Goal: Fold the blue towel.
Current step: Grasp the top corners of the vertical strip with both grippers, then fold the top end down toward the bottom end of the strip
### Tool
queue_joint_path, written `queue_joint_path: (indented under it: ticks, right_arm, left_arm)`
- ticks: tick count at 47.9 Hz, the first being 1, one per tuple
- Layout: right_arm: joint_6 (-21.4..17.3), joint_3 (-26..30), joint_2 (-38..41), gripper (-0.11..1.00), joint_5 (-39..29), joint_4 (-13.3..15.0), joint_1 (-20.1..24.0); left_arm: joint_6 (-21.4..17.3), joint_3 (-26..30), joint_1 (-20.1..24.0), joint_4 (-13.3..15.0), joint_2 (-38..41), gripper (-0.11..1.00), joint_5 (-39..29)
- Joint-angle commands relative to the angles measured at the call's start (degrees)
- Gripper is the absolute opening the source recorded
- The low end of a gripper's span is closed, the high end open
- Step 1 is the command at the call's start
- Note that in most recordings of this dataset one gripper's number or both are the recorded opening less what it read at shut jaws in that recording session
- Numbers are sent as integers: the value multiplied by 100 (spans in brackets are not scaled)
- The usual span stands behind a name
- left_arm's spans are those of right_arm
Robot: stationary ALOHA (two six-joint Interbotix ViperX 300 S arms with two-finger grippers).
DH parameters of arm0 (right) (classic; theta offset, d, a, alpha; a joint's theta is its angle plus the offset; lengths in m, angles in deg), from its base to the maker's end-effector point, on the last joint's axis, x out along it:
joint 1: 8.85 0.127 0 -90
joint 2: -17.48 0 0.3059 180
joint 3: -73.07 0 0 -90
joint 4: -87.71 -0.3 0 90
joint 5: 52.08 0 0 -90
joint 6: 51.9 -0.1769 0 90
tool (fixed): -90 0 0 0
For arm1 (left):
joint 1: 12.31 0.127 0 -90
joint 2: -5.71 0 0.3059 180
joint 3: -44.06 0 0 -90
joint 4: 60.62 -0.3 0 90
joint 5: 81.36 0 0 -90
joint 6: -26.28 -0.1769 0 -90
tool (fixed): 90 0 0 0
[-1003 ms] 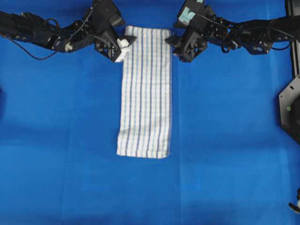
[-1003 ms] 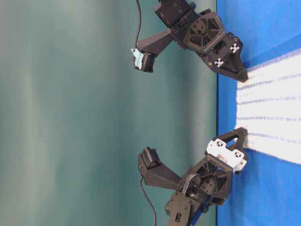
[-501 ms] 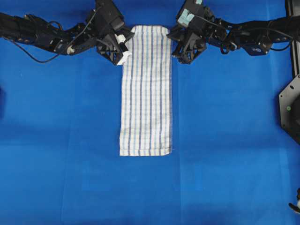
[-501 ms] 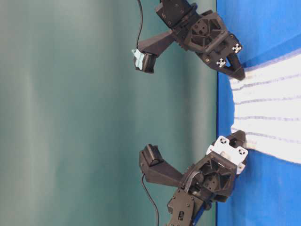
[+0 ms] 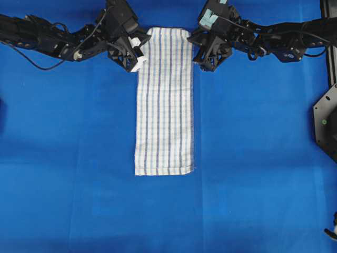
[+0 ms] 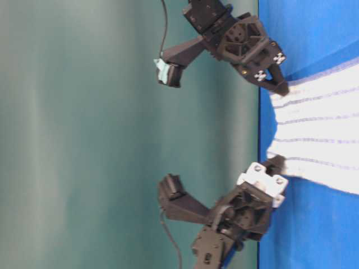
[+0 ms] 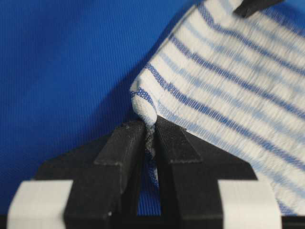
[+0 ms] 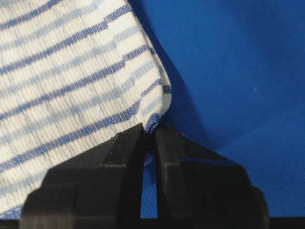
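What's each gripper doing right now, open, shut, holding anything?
Left gripper: shut on a top corner of the blue towel.
Right gripper: shut on the towel's other top corner.

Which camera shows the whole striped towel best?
The overhead view: the white woven towel with blue grid stripes lies there full length, long and narrow, both far corners held. The table-level view cuts it off at the frame edge; each wrist view shows only one pinched corner.

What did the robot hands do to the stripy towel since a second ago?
Both grippers closed in on the towel at its far corners and pinched them: the left gripper one corner, the right gripper the other. The towel's near end slid a little toward the arms, and the held end has stayed low. The towel stays a long, narrow strip on the blue table cover.
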Motion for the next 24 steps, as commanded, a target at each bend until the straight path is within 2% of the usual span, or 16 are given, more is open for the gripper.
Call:
queue_joint_path:
  ticks: [1, 4, 16, 24]
  right_arm:
    - [18, 105, -299, 8, 9, 18, -26]
    - [26, 105, -352, 8, 9, 18, -44]
    - [-9, 62, -413, 8, -97, 18, -44]
    - [-53, -141, -721, 8, -176, -26, 141]
  left_arm:
    - [-141, 35, 26, -35, -334, 4, 9]
    - [-308, 35, 26, -44, -387, 4, -9]
    - [-308, 0, -9, -35, -448, 4, -255]
    - [-308, -105, -264, -35, -721, 4, -404]
